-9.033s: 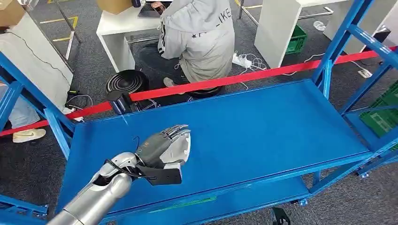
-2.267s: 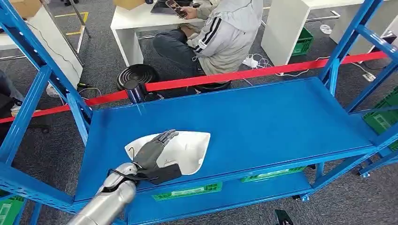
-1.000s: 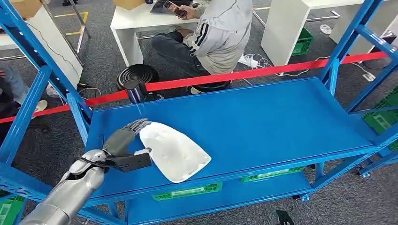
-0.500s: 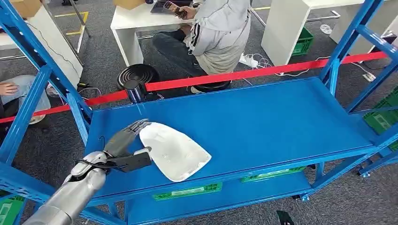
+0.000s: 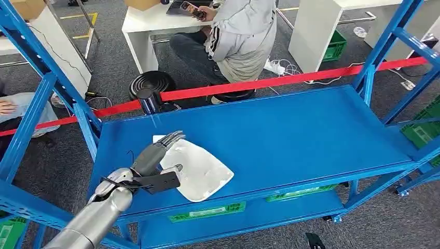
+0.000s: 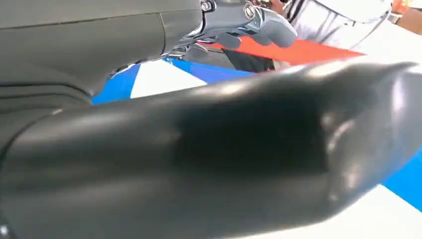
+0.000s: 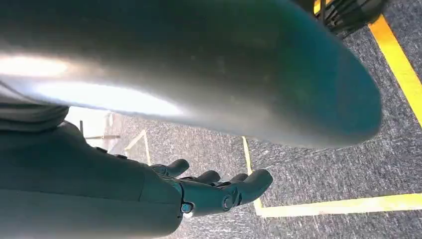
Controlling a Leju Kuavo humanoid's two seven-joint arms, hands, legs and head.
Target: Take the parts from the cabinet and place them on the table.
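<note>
Now the left hand (image 5: 155, 158) lay flat-fingered on the white part's (image 5: 200, 171) near end, holding nothing; the part's length ran away rightward across the shelf (image 5: 290, 135).

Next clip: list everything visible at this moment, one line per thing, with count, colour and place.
White part: one, white, flat on the top shelf near its front-left edge.
Shelf rack: one, blue, across the middle.
Barrier tape: one, red, behind the rack.
Green crates: several, green, right of and below the shelf.
White desks: at least three, white, beyond the tape.
Seated person: one, grey jacket, at the desk.
Left hand: one, dark grey, fingers spread over the white part's left edge.
Right hand: one, dark, hanging over grey carpet with yellow lines.
</note>
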